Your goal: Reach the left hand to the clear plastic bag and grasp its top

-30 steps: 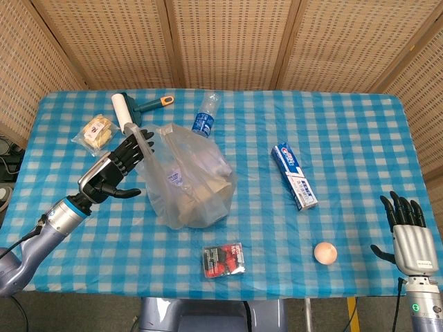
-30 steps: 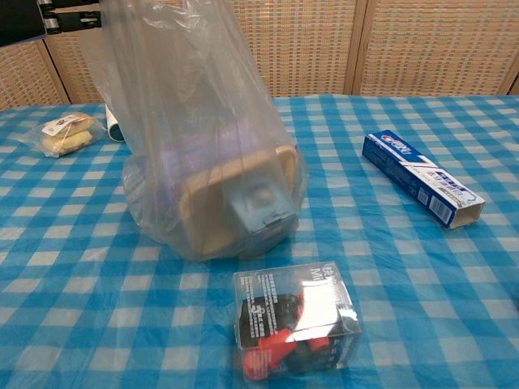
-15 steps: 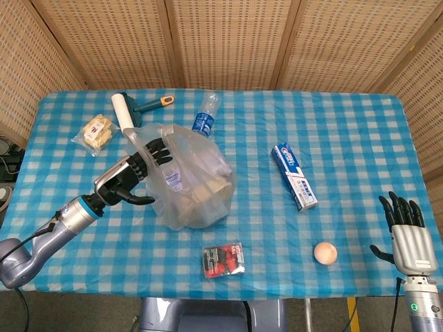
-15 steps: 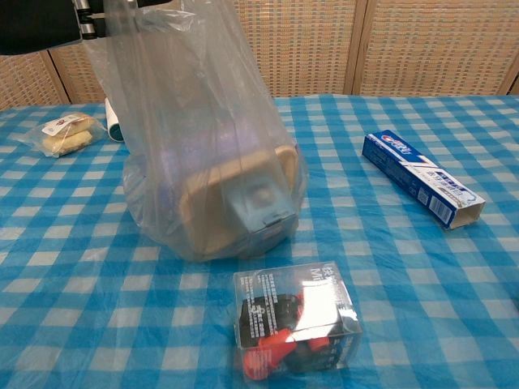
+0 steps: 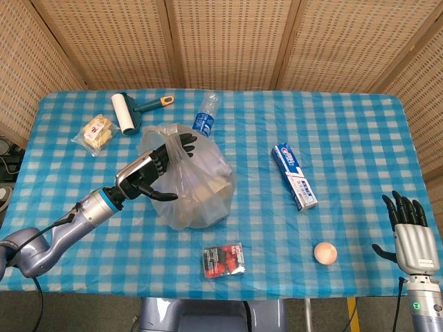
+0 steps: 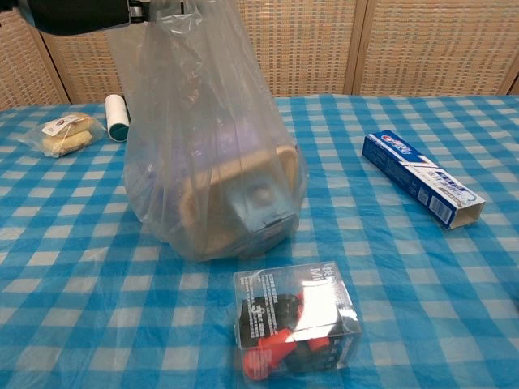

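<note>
Movement is all on the left: the left robot hand [image 5: 154,171] has slid through the bag's [image 5: 197,187] handle, fingers still spread, not yet closed. Bag stands near the counter's [image 5: 360,138] middle. Right robot hand [image 5: 410,232] idles open.

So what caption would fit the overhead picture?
Left robot hand reaches through the handle of the clear plastic bag on a blue checked table.
</note>
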Controlling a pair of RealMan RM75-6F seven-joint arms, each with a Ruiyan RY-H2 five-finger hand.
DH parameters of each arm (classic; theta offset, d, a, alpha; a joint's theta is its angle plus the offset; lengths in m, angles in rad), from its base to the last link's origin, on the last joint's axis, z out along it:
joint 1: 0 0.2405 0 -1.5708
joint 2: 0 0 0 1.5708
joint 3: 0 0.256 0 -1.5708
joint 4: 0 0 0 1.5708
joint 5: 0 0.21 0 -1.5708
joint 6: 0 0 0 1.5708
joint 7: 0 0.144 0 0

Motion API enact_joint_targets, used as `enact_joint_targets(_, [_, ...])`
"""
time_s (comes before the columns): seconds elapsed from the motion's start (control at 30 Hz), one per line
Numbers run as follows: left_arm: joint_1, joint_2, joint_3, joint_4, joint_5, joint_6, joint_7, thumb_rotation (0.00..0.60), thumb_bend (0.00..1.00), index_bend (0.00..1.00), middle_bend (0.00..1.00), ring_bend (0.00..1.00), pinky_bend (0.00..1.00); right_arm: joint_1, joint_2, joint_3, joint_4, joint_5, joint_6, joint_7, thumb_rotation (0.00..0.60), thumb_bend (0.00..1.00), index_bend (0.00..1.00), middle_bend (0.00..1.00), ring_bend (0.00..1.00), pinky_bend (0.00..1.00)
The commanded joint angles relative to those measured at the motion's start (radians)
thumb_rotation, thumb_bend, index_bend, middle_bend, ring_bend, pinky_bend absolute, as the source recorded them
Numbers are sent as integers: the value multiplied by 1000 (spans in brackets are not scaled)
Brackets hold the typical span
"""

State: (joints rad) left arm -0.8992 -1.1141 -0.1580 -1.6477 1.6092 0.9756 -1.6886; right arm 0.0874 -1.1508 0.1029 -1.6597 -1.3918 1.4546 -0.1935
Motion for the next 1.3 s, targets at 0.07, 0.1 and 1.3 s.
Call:
enact_joint_targets(0.07, [-42, 3, -30, -10, -35, -50, 25, 600, 0, 0, 0, 0, 0, 0, 0, 0, -1, 0, 1, 0, 600, 0, 0, 0, 0, 0])
enact_joint_targets(0.1, [-51, 5, -37, -12, -42, -59, 32, 600, 0, 0, 0, 0, 0, -1, 1, 0, -1, 1, 2, 0, 600, 0, 0, 0, 0, 0])
enact_joint_targets(1.3, [-175, -131, -289, -7, -414, -347, 99, 600, 0, 1000, 942, 890, 973, 7, -5, 5, 12, 28, -16, -3, 600, 0, 0, 0, 0, 0])
